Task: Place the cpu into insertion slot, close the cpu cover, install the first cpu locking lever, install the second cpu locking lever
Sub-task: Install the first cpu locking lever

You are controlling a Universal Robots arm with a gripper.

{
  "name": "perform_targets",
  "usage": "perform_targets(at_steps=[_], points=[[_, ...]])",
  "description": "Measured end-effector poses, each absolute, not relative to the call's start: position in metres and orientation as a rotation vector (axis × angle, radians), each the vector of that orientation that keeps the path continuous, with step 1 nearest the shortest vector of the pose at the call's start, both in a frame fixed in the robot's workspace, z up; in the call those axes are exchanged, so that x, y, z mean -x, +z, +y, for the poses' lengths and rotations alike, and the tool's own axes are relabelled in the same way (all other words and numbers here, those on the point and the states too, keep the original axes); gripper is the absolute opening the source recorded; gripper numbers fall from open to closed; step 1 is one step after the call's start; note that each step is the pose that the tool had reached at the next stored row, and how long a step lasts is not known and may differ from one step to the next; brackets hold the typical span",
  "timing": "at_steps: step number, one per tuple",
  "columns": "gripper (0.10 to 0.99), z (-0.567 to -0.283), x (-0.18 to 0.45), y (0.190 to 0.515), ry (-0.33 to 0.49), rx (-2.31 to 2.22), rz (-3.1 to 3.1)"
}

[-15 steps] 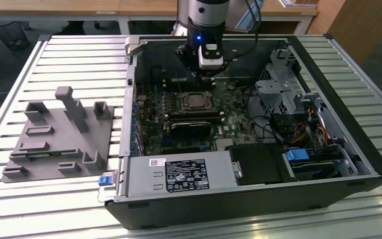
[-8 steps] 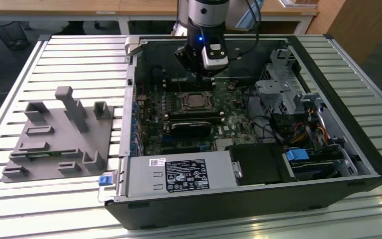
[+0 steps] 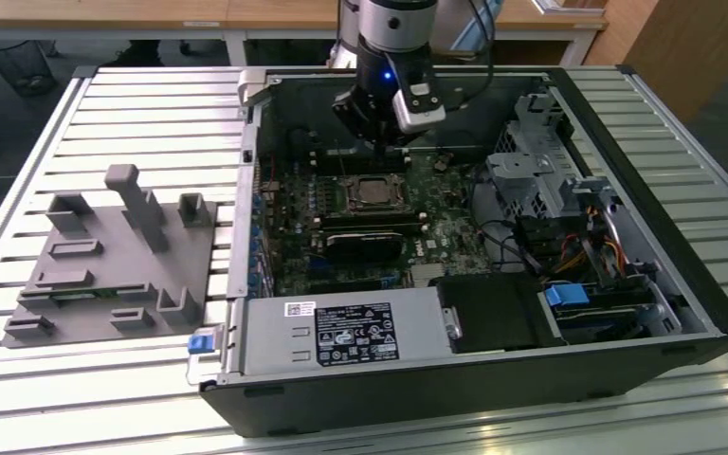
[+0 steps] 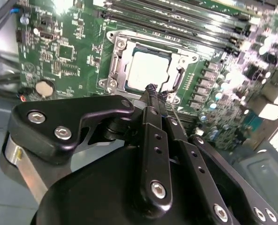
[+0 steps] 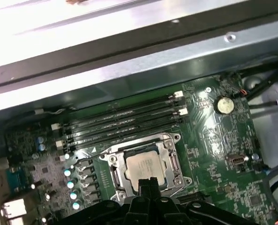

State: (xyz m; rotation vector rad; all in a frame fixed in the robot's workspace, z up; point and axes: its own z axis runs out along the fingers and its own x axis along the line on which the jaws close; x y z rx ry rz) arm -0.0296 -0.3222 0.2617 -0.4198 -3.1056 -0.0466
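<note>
The cpu (image 4: 148, 71) sits under the lowered cpu cover (image 4: 114, 65). The gripper (image 4: 153, 89), fingers together and empty, hangs at its edge. Held closed, the narrow tip likely fits beside the frame.

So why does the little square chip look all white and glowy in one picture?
In the second wrist view, light bounces off the cpu and washes its metal top nearly white; in the first wrist view the cpu looks duller and clearer, while the metal strip beyond the case wall is blown out white.
</note>
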Motion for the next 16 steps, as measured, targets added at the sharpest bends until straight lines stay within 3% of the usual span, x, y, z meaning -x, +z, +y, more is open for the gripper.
perform_targets(at_steps=[16], points=[[0.106, -0.3222, 0.0303, 0.2602, -0.045, 0.024, -3.134]])
